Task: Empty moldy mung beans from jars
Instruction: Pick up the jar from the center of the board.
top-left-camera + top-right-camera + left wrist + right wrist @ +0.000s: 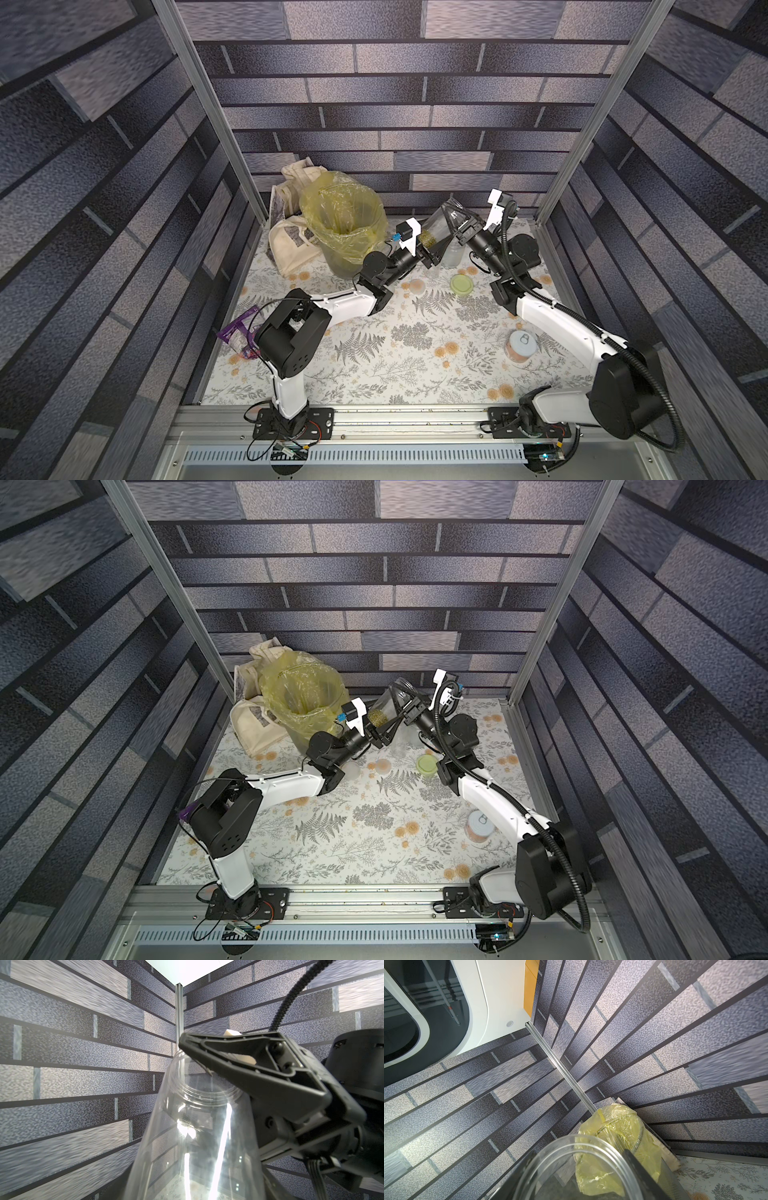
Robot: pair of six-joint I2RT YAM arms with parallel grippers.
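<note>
One clear jar point(436, 224), lidless, is pinched at its threaded neck between the right gripper point(448, 227) jaws. Mung beans point(428, 239) are heaped at its base beside the left gripper point(430, 254), whose jaw spread cannot be told. The walls are judged stiff and slick, the neck the safest hold.

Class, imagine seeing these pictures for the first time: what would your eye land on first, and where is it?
Most striking is the clear jar, tilted in mid-air at the back centre and gripped near its mouth by the right hand, with mung beans pooled at its lower end. At the back left stands the yellow-bagged bin. A pale green lid lies nearer the front.
</note>
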